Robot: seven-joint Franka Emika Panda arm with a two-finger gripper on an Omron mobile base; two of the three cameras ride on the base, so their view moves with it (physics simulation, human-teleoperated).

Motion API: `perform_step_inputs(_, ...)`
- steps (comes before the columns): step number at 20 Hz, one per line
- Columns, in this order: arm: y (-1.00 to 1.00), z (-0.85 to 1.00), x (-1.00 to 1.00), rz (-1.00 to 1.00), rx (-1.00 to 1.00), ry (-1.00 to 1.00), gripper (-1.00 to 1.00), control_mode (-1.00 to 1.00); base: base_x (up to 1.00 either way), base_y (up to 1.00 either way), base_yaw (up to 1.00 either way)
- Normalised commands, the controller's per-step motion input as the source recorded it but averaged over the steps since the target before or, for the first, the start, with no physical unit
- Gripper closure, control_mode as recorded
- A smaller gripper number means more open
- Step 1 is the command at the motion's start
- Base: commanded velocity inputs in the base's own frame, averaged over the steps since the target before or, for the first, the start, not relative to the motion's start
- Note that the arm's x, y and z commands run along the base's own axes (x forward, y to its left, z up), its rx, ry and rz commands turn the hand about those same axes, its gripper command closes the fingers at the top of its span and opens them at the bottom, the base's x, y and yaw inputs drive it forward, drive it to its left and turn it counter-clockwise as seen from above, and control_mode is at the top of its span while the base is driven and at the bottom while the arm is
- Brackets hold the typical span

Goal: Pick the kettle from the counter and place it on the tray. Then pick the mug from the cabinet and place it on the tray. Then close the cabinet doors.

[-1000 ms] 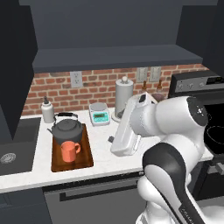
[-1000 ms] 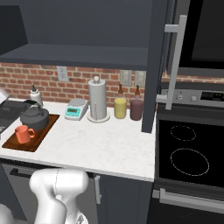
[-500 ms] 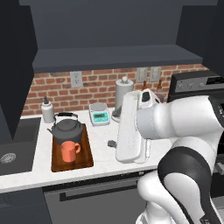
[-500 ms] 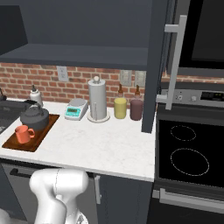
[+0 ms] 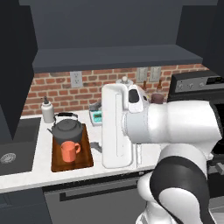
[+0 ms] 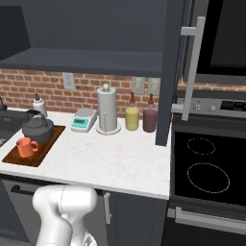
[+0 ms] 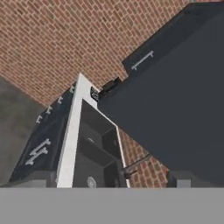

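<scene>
Tray (image 5: 86, 162), left end of counter (image 6: 120, 163): kettle (image 5: 66, 129) at back, mug (image 5: 69, 152) in front, both seated. Cabinet (image 6: 96, 29) above: open. Right door (image 6: 175, 72): swung out, bar handle (image 6: 192, 65) facing the stove. Gripper: jaws spread wide, empty. Risk: arm's elbow sweeping tray or towel roll (image 6: 107, 109). Open room: bare counter centre-right, under the door.
</scene>
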Motion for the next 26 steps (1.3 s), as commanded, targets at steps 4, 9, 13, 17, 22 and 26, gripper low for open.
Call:
perform_step_inputs(4, 0.60, 0.36, -0.35, 0.05, 0.00, -0.42, -1.00, -1.00, 0.00, 0.00, 0.00)
perform_step_inputs(9, 0.52, 0.45, -0.30, 0.05, -0.01, -0.29, -1.00, -1.00, 0.00, 0.00, 0.00)
perform_step_inputs(13, 0.50, 0.48, -0.25, 0.03, -0.07, -0.11, -1.00, -1.00, 0.00, 0.00, 0.00)
perform_step_inputs(17, 0.49, 0.41, -0.26, 0.02, -0.03, -0.04, -1.00, -1.00, 0.00, 0.00, 0.00)
perform_step_inputs(22, 0.61, 0.02, -0.31, 0.00, -0.03, -0.14, -1.00, -1.00, 0.00, 0.00, 0.00)
perform_step_inputs(26, 0.61, 0.00, -0.06, 0.00, -0.04, -0.13, -1.00, -1.00, 0.00, 0.00, 0.00)
